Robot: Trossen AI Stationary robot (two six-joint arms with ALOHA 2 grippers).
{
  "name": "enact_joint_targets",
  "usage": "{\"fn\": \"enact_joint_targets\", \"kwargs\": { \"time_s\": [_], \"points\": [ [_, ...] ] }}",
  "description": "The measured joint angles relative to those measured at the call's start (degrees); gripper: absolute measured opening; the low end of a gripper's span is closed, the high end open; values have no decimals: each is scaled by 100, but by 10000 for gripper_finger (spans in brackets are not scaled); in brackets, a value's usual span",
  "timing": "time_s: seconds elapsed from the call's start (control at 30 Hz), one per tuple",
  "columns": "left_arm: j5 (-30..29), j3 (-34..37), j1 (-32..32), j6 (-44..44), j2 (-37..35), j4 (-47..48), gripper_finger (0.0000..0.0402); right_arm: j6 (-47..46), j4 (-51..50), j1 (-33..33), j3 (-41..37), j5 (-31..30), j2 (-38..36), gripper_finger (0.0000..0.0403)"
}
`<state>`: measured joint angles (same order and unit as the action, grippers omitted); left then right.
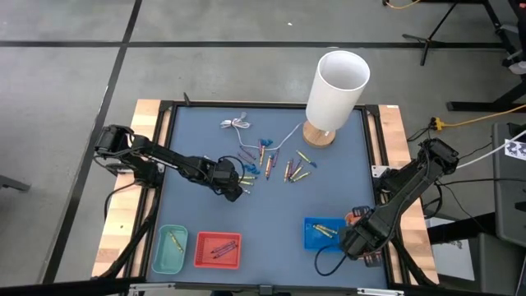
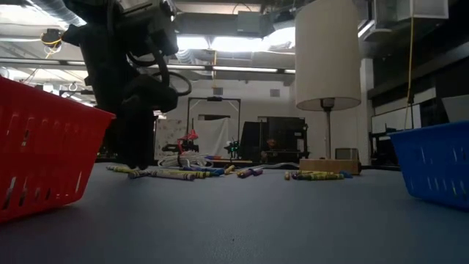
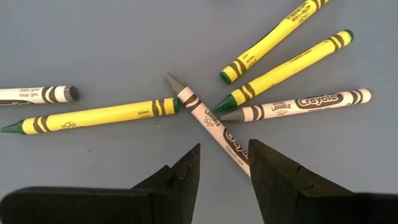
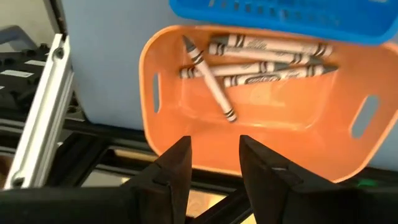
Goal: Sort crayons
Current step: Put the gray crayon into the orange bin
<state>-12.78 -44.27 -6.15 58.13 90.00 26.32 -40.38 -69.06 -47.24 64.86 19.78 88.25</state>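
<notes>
Here the left tool (image 1: 233,188) is low over the blue table (image 1: 263,222), a little left of the middle of the high view, at the left end of the loose crayons (image 1: 275,163). Its two fingers (image 3: 186,171) stand apart and hold nothing. In the left wrist view a grey-white crayon (image 3: 208,121) lies on the table, and its lower end reaches into the gap between the fingers, close to the right one; whether it touches I cannot tell. Around it lie three yellow-wrapped crayons (image 3: 93,116) with green tips and two more grey-white ones (image 3: 298,104).

The right tool (image 1: 355,244) is at the lower right of the high view, just right of the blue basket (image 1: 320,233). Its fingers (image 4: 177,165) are also apart and empty. In the right wrist view they hover above an orange basket (image 4: 348,155) that holds several grey-white crayons (image 4: 261,62), one of them lying across the others.

At the lower left of the high view stand a green basket (image 1: 170,251) with one yellow crayon and a red basket (image 1: 217,250) with some dark crayons. A white lamp (image 1: 335,90) stands at the upper right of the table, and a thin white cable (image 1: 238,125) lies to its left.
</notes>
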Motion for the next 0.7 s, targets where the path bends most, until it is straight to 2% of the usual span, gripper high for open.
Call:
{"fn": "enact_joint_targets", "kwargs": {
  "time_s": [0.4,0.7],
  "points": [
    [-22,0,0,21,0,-24,119,-755,20,0,0,131,0,133],
    [-129,0,0,-13,0,-26,119,-793,315,0,0,334,0,133]
  ]
}}
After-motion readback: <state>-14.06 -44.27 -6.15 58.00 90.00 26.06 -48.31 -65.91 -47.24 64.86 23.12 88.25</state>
